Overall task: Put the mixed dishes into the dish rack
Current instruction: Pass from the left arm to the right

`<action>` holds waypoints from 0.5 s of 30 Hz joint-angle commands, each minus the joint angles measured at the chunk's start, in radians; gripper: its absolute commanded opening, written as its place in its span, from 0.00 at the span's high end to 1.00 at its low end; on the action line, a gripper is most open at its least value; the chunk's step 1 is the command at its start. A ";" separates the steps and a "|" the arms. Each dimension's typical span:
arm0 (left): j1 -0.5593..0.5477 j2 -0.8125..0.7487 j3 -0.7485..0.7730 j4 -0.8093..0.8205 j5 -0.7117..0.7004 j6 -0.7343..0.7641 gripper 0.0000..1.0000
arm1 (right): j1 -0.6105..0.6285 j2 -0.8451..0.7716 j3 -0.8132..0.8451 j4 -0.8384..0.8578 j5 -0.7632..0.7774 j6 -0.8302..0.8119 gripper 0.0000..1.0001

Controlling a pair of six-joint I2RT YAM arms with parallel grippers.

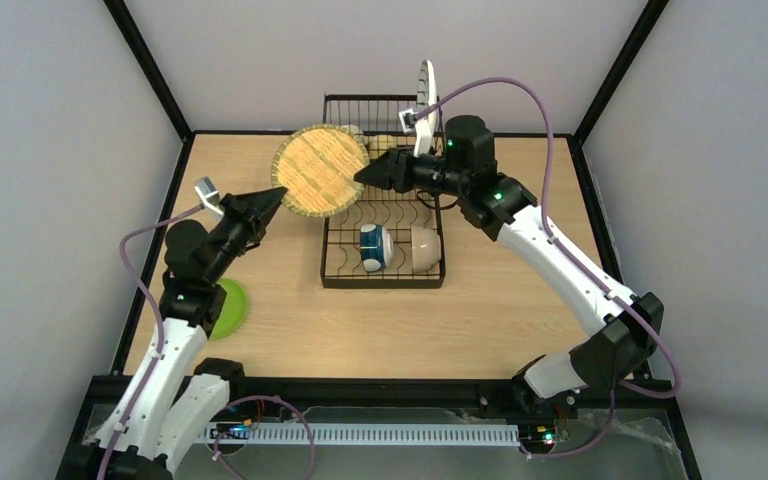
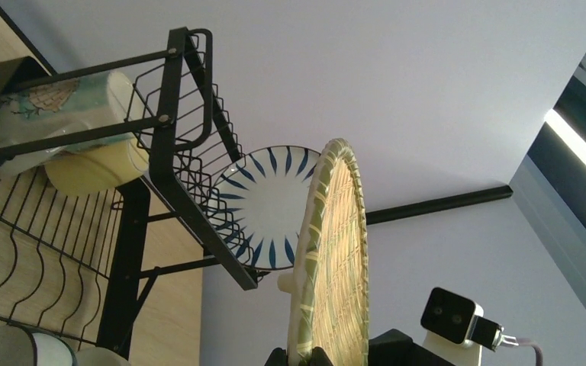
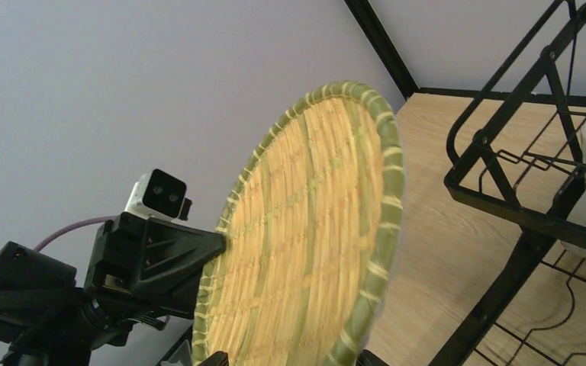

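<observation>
One plate [image 1: 320, 172]: left gripper [image 1: 278, 196] pinches its rim, right gripper [image 1: 362, 172] straddles the far rim, wide open; clamp right before left releases.

Light wooden tabletop [image 1: 520, 320], boxed in by pale grey walls [image 1: 50, 150] and slanting black metal frame posts [image 1: 148, 65] — just past its near edge, a long white slotted plastic strip [image 1: 380, 434].

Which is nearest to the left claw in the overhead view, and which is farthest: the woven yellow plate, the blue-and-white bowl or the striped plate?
1. yellow woven plate: held by its left rim in the left gripper.
2. blue-white bowl: on its side at the near end of the dish rack.
3. striped plate: upright at the rack's far end.
</observation>
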State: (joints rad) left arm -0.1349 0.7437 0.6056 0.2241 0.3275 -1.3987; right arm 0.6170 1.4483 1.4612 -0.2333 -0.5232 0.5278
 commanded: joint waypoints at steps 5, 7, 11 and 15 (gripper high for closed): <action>-0.068 0.066 0.073 0.072 0.020 0.007 0.98 | 0.006 0.034 -0.006 0.064 -0.027 0.033 0.06; -0.080 0.083 0.080 0.083 0.024 0.008 0.98 | 0.006 0.043 -0.005 0.072 -0.028 0.037 0.06; -0.095 0.124 0.100 0.107 0.053 0.005 0.98 | 0.006 0.060 -0.004 0.094 -0.032 0.047 0.07; -0.097 0.146 0.116 0.095 0.066 0.020 0.98 | 0.006 0.070 -0.001 0.111 -0.023 0.054 0.19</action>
State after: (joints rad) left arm -0.2199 0.8799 0.6739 0.2684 0.3420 -1.3956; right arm 0.6163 1.5043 1.4612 -0.1799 -0.5320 0.5674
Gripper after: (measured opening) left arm 0.064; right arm 0.876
